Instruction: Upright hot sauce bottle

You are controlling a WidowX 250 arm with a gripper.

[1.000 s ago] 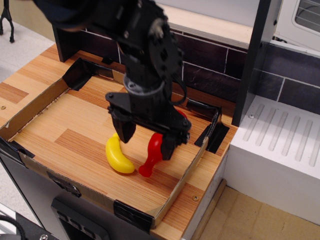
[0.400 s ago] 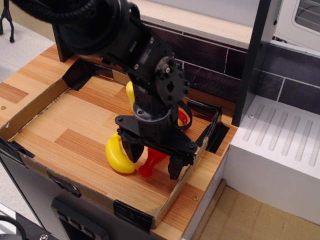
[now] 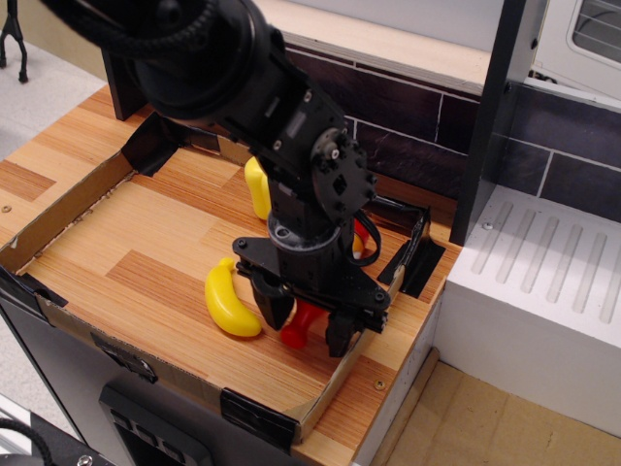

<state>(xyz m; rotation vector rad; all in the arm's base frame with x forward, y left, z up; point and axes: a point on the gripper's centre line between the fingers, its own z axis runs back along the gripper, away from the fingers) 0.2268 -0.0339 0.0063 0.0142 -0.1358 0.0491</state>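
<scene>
Under the pincer, hot sauce bottle mostly hidden, label unseen

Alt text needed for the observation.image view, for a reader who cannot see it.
A black gripper straddles the lying red hot sauce bottle, open, in a cardboard-walled wooden tray. A yellow banana lies just left; a yellow bell pepper sits behind the arm.

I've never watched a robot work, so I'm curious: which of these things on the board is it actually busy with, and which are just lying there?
Part of the job:
- red bottle, lying on the wooden tray
- tool, its fingers either side of the bottle's neck

Just lying about:
- banana, left of the bottle
- yellow pepper, behind the arm
</scene>
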